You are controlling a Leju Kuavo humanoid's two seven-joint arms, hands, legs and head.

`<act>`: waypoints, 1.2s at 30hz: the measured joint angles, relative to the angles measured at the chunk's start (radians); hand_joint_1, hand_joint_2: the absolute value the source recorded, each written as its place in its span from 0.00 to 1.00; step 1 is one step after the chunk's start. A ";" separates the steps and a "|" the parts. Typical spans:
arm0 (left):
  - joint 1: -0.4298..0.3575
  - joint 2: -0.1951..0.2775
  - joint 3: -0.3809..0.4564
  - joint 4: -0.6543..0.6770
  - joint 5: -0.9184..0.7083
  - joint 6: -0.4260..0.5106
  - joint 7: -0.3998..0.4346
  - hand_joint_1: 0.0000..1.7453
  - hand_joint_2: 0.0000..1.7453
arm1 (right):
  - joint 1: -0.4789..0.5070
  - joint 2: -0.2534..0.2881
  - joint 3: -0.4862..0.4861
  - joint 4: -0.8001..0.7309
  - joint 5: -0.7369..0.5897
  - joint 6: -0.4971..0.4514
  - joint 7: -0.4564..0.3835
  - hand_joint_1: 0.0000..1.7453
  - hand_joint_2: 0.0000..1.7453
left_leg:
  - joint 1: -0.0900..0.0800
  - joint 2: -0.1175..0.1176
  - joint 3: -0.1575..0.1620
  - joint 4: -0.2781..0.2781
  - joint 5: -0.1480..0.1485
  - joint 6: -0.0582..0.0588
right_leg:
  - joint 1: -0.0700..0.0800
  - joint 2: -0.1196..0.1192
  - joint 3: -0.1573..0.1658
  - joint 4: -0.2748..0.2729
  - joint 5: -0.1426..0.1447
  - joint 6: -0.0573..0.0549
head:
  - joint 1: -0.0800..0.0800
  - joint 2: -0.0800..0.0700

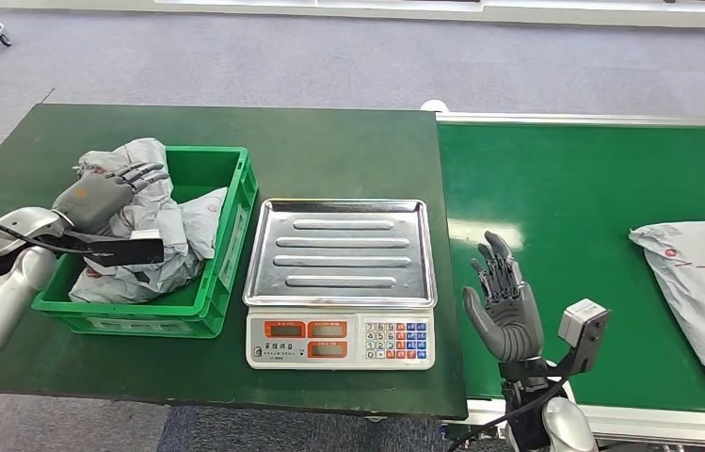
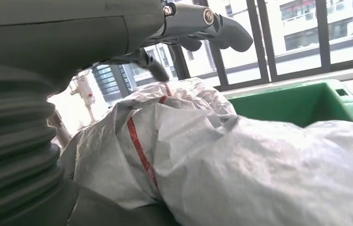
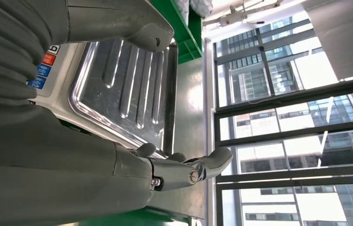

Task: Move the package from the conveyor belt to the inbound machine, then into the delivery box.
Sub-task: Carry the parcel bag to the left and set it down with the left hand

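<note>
One thing decides the next move here: which side the next parcel sits on. Biggest first, the green conveyor belt (image 1: 555,188) runs along the robot's right, and the grey plastic mailer package with red print (image 1: 701,292) lies on it out toward the far right edge of the head view, well apart from everything else. Its long axis looks to run roughly across the belt, toward and away from the robot, though part of it is cut off by the frame, so can't be sure.

Next, the dark green tabletop (image 1: 348,151) carries the steel-topped weighing scale with the keypad (image 1: 340,252), tray bare, and left of that the green plastic crate (image 1: 207,273) already stuffed with crumpled grey bags (image 1: 174,231).

Now the hands. The right hand (image 1: 504,306) hovers upright over the belt's near edge, fingers (image 1: 497,259) spread, gripping nothing, and the package lies off to its right. The left hand (image 1: 104,196) sits over the bags in the crate, fingers loosely extended, holding nothing as far as I can tell.

So the right hand is clearly the nearer one, my guess is it reaches sideways for the mailer.
</note>
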 joint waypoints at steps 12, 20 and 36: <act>0.036 -0.010 0.066 -0.068 0.381 -0.189 -0.065 0.00 1.00 | -0.004 0.000 -0.005 0.001 0.010 0.001 0.009 0.00 1.00 | 0.000 0.000 0.000 0.000 0.000 0.000 | 0.000 0.000 0.000 0.000 0.000 0.000 | 0.000 0.000; 0.183 -0.204 0.182 -0.363 1.096 -0.478 0.154 0.00 1.00 | -0.068 0.011 0.019 0.033 0.031 -0.014 0.040 0.00 1.00 | -0.003 -0.001 -0.001 0.000 -0.001 0.002 | -0.004 -0.002 0.000 0.000 0.000 0.002 | 0.000 0.000; 0.174 -0.548 0.164 -0.321 1.250 -0.395 0.224 0.00 1.00 | -0.205 0.039 0.125 0.153 0.048 -0.065 0.061 0.00 1.00 | -0.004 -0.002 -0.001 0.001 0.000 0.004 | -0.004 -0.002 0.000 0.000 0.000 0.003 | 0.000 0.000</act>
